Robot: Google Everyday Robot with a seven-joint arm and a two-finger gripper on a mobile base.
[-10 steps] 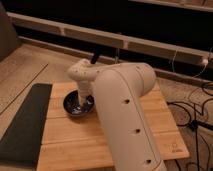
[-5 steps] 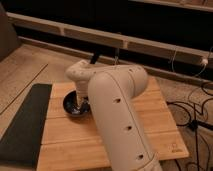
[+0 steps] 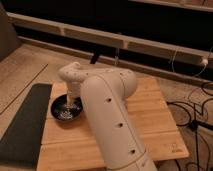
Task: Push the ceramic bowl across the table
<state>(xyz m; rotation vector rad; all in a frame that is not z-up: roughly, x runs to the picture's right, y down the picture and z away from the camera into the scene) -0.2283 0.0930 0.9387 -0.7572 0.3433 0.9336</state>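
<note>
The ceramic bowl (image 3: 64, 110), dark and glossy, sits near the left edge of the wooden table (image 3: 150, 117). My white arm comes in from the lower right, bends over the table and points down into the bowl. The gripper (image 3: 71, 100) sits at the end of the arm, inside the bowl, and is visible there. The arm covers the bowl's right rim.
A dark grey mat (image 3: 24, 125) lies on the floor along the table's left side. Black cables (image 3: 192, 110) trail on the floor to the right. A low ledge and a dark wall (image 3: 125, 40) run behind the table.
The arm has swung to the left, and the bowl has slid a little left with it toward the table's left edge.
</note>
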